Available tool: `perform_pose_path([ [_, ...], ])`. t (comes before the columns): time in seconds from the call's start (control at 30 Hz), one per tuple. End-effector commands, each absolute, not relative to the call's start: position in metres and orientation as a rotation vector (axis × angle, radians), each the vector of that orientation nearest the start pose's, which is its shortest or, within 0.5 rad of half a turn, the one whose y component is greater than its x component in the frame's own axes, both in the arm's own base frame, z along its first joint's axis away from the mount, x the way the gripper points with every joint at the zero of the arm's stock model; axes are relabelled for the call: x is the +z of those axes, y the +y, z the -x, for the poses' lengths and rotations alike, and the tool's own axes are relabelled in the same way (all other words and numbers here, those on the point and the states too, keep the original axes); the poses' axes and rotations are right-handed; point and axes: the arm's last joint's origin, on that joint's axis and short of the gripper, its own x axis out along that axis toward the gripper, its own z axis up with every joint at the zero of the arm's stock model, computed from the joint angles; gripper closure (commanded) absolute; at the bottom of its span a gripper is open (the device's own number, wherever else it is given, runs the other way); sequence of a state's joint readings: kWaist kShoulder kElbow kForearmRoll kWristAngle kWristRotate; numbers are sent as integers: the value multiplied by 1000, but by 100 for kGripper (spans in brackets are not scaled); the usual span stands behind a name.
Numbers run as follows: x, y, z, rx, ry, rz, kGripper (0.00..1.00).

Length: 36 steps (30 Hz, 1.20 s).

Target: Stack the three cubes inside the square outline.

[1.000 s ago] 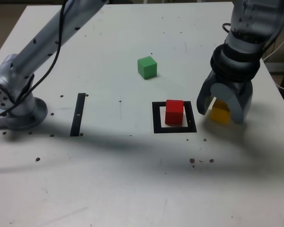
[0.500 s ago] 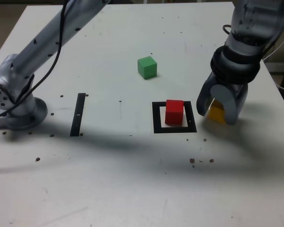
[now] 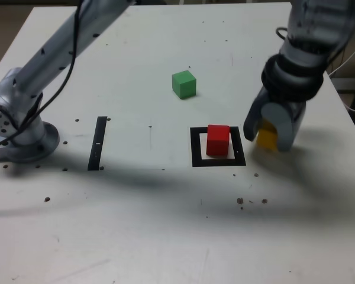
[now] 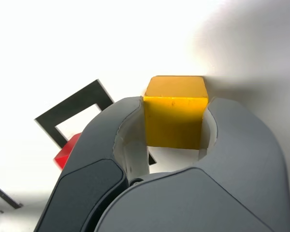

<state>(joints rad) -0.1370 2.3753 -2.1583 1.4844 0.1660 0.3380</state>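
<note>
The gripper (image 3: pixel 266 137) has closed since a second ago and now clamps the yellow cube (image 4: pixel 175 118) beside the black square outline (image 3: pixel 218 147) holding the red cube (image 3: pixel 218 139).

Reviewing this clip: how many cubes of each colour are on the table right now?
Red cube: 1
Yellow cube: 1
Green cube: 1
Total: 3
</note>
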Motion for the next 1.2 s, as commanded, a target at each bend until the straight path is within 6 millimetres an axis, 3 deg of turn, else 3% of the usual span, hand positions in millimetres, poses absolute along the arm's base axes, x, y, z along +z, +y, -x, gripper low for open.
perform_pose_path([
  [0.0, 261, -54, -447, -236, 1652, -497, 69],
  [0.2, 281, -52, -429, -199, 1653, -450, 69],
  [0.67, 297, -52, -386, -134, 1692, -337, 69],
  [1.17, 283, -60, -376, -96, 1693, -192, 69],
])
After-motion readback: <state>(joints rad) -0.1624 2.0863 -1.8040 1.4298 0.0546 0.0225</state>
